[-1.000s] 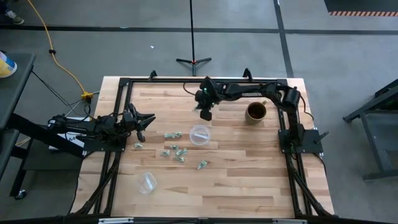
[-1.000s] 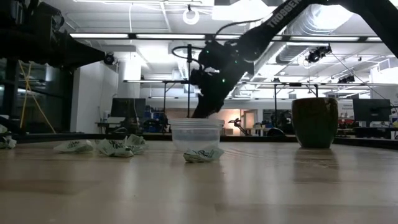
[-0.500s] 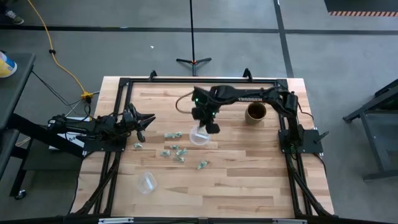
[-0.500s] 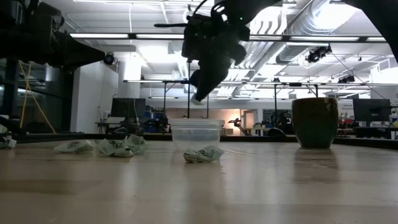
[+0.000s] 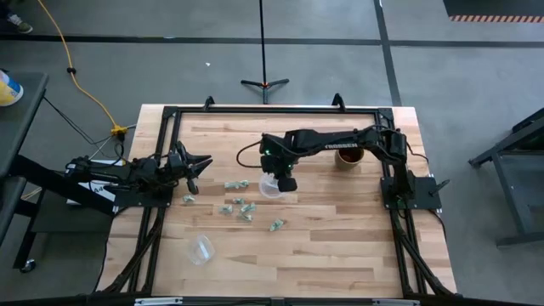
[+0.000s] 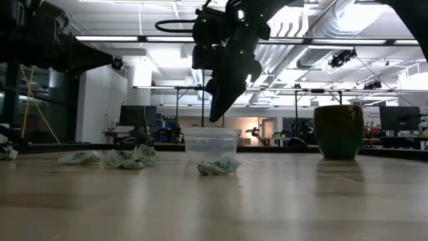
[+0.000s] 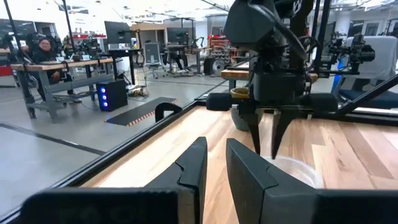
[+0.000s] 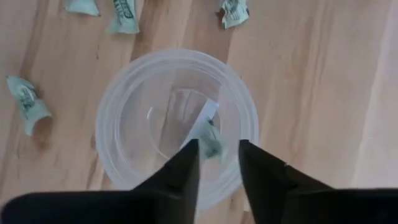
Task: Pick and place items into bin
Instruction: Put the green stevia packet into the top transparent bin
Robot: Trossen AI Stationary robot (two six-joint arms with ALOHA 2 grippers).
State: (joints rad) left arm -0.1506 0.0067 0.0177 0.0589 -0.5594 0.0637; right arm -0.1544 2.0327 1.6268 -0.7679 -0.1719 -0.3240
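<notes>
Since a second ago the right claw (image 5: pixel 286 182) has come from beside the mug (image 5: pixel 348 153) to above the clear cup (image 8: pixel 176 127), fingers slightly apart, one item (image 8: pixel 208 134) below them in the cup; release centred, others lie on the bench (image 5: pixel 340 246).

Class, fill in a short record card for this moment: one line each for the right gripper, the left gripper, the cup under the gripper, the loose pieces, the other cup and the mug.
right gripper: above the upright cup, pointing down, fingers slightly apart
left gripper: waiting at the table's left edge, fingers slightly apart
upright cup: clear, one pale piece showing below the fingers
loose pieces: scattered on the table beside the cup
second cup: clear, lying apart near the front left
mug: brown, upright, to the right of the cup
</notes>
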